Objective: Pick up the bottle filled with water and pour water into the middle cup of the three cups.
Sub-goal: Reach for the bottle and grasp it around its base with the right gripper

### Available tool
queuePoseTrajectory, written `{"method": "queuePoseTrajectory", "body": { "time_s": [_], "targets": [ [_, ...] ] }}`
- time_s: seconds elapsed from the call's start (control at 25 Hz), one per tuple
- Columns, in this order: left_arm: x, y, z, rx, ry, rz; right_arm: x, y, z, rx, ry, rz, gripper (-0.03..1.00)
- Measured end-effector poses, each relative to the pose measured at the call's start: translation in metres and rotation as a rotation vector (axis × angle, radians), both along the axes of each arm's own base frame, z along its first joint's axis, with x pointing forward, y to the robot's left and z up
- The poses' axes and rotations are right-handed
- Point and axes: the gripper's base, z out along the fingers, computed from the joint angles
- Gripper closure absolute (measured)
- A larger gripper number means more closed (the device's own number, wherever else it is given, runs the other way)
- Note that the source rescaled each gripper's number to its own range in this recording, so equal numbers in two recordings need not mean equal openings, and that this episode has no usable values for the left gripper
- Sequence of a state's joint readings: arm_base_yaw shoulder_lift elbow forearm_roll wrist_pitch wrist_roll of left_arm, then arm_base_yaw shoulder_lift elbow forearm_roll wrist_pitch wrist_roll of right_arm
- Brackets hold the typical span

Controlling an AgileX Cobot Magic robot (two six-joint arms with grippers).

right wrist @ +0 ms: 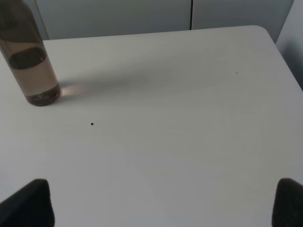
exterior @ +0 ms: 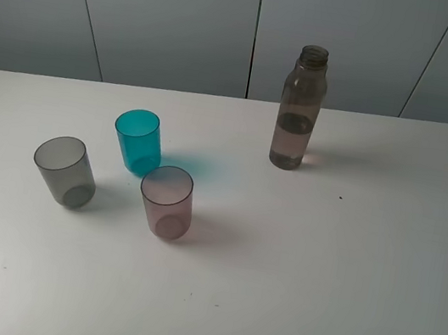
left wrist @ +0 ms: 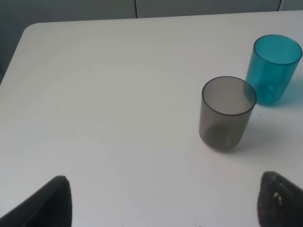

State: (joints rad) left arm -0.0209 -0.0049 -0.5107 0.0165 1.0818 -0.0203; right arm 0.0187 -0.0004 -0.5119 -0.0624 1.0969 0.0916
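Note:
The smoky brown-grey bottle (exterior: pixel 299 108) stands upright, uncapped, on the white table (exterior: pixel 345 265), with water (exterior: pixel 290 143) in its lower part. It also shows in the right wrist view (right wrist: pixel 29 61). The teal middle cup (exterior: pixel 137 140) stands between the smoky grey cup (exterior: pixel 65 171) and the pinkish-mauve cup (exterior: pixel 166 202). The left wrist view shows the grey cup (left wrist: pixel 226 113) and teal cup (left wrist: pixel 274 69). My left gripper (left wrist: pixel 163 201) is open, well short of the grey cup. My right gripper (right wrist: pixel 163 203) is open, far from the bottle. Neither arm shows in the high view.
Grey wall panels (exterior: pixel 172 13) stand behind the table's far edge. A small dark speck (exterior: pixel 340 197) lies on the table to the right of the bottle.

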Motion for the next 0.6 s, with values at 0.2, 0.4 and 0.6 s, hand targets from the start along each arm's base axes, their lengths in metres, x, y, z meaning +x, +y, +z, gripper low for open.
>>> {"method": "queuePoseTrajectory", "body": {
  "time_s": [0.2,0.4,0.6],
  "targets": [
    [0.0,0.0,0.0,0.0,0.0,0.0,0.0,0.0,0.0,0.0,0.0,0.0,-0.03],
    [0.0,0.0,0.0,0.0,0.0,0.0,0.0,0.0,0.0,0.0,0.0,0.0,-0.03],
    [0.0,0.0,0.0,0.0,0.0,0.0,0.0,0.0,0.0,0.0,0.0,0.0,-0.03]
  ]
}}
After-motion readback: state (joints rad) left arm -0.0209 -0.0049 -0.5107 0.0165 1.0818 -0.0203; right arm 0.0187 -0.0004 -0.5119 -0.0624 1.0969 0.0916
